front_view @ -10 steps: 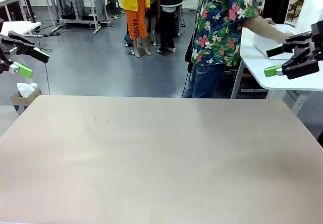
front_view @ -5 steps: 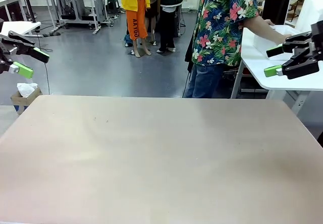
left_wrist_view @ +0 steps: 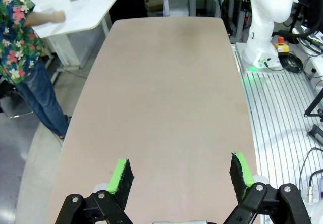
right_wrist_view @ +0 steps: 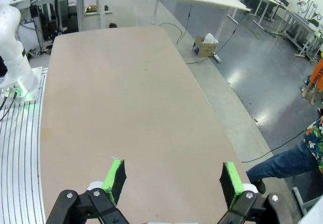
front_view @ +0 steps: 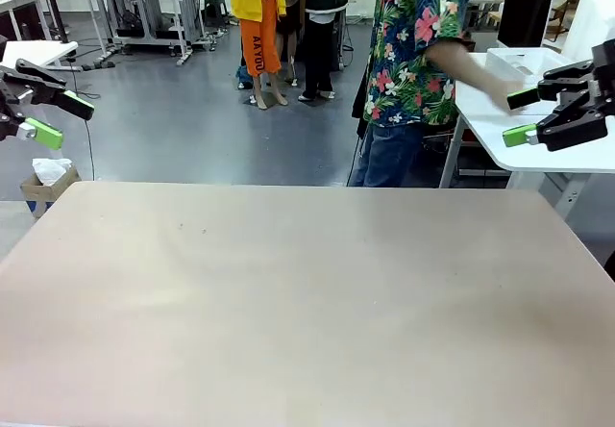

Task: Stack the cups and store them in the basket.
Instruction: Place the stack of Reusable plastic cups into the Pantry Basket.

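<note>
Left hand hangs off the worktop's left edge, fingers apart, gripping nothing. Right hand hangs at the right edge, fingers likewise apart. Person in a floral shirt reaches (arm blurred) toward a white side table carrying a white box.

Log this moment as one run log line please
left gripper: open, raised at left table edge | right gripper: open, raised at right | person's hand: at white box on side table
</note>
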